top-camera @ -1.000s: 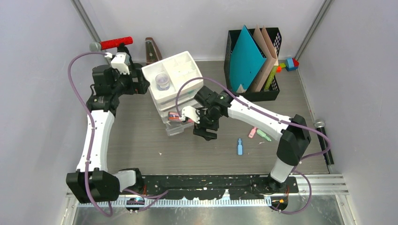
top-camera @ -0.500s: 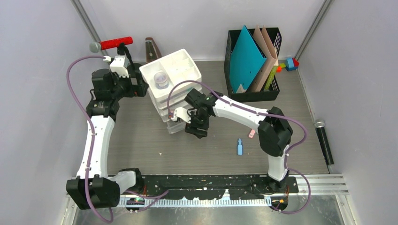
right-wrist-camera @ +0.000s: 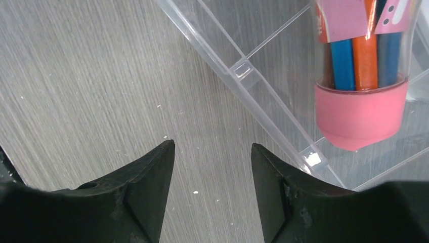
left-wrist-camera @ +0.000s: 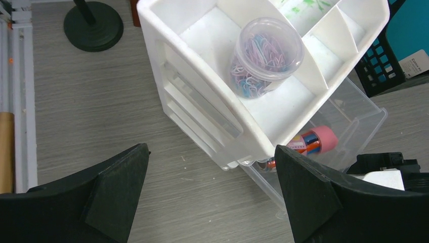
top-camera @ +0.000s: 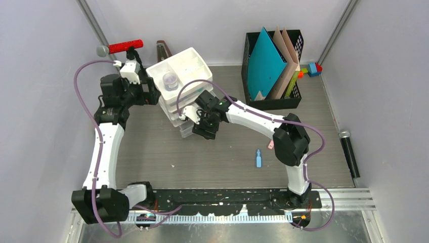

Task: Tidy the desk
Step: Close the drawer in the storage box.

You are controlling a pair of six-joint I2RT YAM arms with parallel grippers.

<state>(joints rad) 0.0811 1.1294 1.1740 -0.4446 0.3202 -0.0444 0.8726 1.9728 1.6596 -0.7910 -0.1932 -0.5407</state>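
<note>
Grey-brown wood-grain desk (top-camera: pixel 152 152), flat and rectangular, enclosed by pale lavender walls (top-camera: pixel 40 101)

Bare tabletop (top-camera: pixel 146 147) lies open left of the drawer unit (top-camera: pixel 188 63). Its pulled-out clear drawer (right-wrist-camera: pixel 243 71) stands right ahead of the right fingers (right-wrist-camera: pixel 146 192).

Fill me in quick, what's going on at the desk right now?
The right hand sits by the clear bottom drawer, which is pulled out of the white organizer and holds a pink-capped tube of pens. Its jaws are apart, gripping nothing. The left hand hovers open beside the organizer. A small blue item lies loose on the desk.
</note>
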